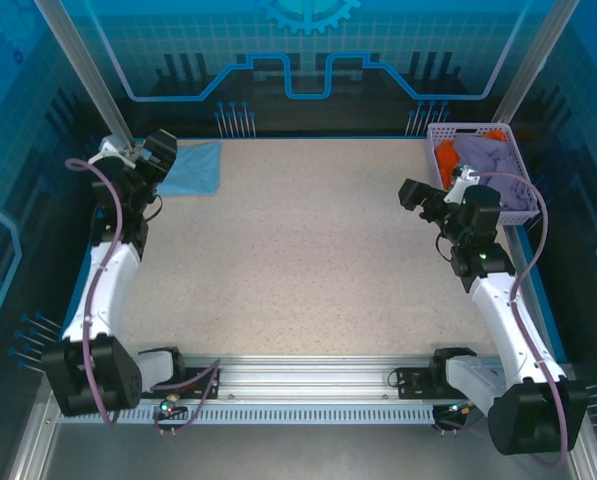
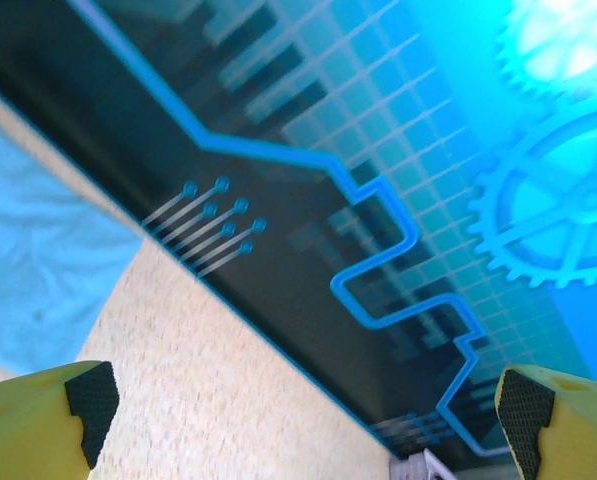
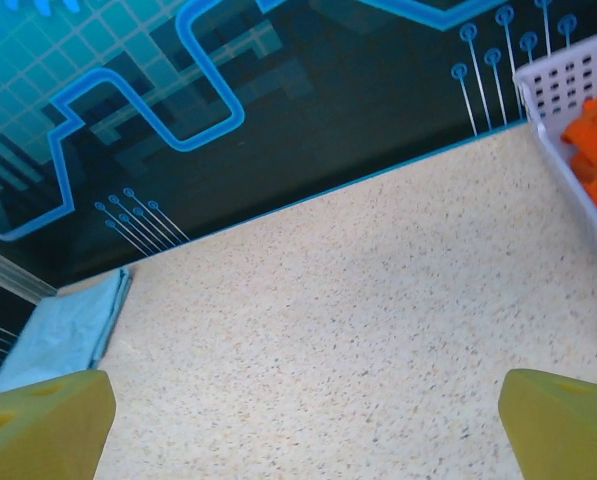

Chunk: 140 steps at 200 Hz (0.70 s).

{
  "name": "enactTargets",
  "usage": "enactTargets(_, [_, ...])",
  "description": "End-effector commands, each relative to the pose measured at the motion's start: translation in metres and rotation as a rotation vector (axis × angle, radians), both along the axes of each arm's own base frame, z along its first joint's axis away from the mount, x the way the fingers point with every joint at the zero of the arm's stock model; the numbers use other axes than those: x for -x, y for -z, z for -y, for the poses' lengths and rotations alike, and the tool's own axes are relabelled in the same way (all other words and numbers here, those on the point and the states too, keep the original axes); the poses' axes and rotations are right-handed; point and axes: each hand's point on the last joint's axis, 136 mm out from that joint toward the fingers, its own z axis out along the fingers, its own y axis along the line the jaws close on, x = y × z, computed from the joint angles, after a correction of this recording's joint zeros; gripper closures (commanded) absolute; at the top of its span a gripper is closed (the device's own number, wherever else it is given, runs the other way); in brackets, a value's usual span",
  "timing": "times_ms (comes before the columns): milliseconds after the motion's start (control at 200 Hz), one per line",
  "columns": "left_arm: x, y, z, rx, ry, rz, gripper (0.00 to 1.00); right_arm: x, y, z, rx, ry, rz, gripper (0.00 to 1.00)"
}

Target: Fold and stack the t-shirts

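- One light blue t-shirt is seen folded flat at the table's far left corner.
- One orange t-shirt and one lavender t-shirt are heaped in one basket at the far right corner.
- The left gripper is held wide and empty beside the light blue t-shirt, the right gripper wide and empty near the basket.

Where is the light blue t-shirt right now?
Top view: the light blue t-shirt lies folded in the far-left corner of the table, beside the left tool.
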Motion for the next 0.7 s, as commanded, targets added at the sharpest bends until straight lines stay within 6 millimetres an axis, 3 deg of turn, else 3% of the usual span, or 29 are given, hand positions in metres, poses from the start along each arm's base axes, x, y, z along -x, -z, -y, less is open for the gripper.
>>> enactTargets(0, [0.0,0.031,0.033,0.026,0.116,-0.182,0.01,-0.004,-0.004,0.027,-0.14,0.123,-0.044,0.0])
enactTargets(30, [0.0,0.035,0.039,0.008,0.127,-0.209,0.01,-0.007,0.003,0.036,-0.144,0.159,-0.076,0.0])
enactTargets(65, [-0.001,0.04,0.045,-0.01,0.14,-0.245,0.01,-0.012,-0.001,0.047,-0.127,0.201,-0.109,0.0])
enactTargets(175, [0.003,0.057,0.076,-0.084,0.23,-0.38,0.01,-0.026,0.019,0.079,0.011,0.337,-0.401,0.05])
enactTargets(295, [0.018,0.078,0.115,-0.235,0.358,-0.518,0.01,-0.059,0.047,0.11,0.12,0.434,-0.577,0.12])
enactTargets(390, [0.028,0.091,0.141,-0.296,0.421,-0.536,0.01,-0.082,0.069,0.143,0.145,0.552,-0.641,0.12])
enactTargets(525, [0.04,0.109,0.161,-0.362,0.472,-0.559,0.01,-0.123,0.1,0.182,0.173,0.616,-0.72,0.09])
enactTargets(695, [0.043,0.115,0.175,-0.368,0.505,-0.566,0.01,-0.151,0.129,0.22,0.266,0.666,-0.806,0.0])
